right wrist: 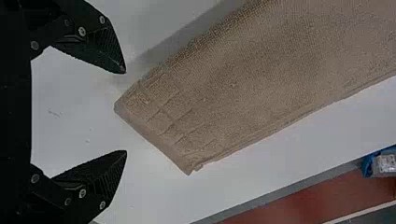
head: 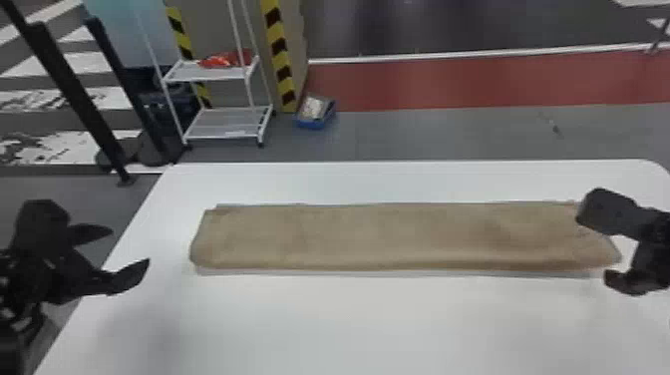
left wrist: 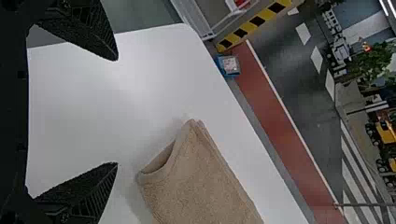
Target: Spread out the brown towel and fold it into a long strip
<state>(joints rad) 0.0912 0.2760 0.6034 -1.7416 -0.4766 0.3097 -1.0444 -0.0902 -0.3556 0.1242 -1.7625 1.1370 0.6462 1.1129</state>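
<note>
The brown towel (head: 389, 237) lies folded as a long strip running left to right across the table. My left gripper (head: 130, 252) is open beyond the strip's left end, apart from it. At the strip's right end is my right gripper (head: 590, 249), open, its upper finger overlapping the towel's corner in the head view. In the left wrist view the left gripper (left wrist: 116, 112) has widely parted fingers, and the towel (left wrist: 201, 182) shows a looped fold at its end. The right wrist view has the right gripper (right wrist: 126, 112) with nothing between its fingertips, facing the towel's creased end (right wrist: 173, 116).
The white table (head: 349, 324) extends in front of and behind the towel. Past its far edge stand a white shelf cart (head: 227, 122), a blue box (head: 316, 112) on the floor, and black posts (head: 75, 94) at the left.
</note>
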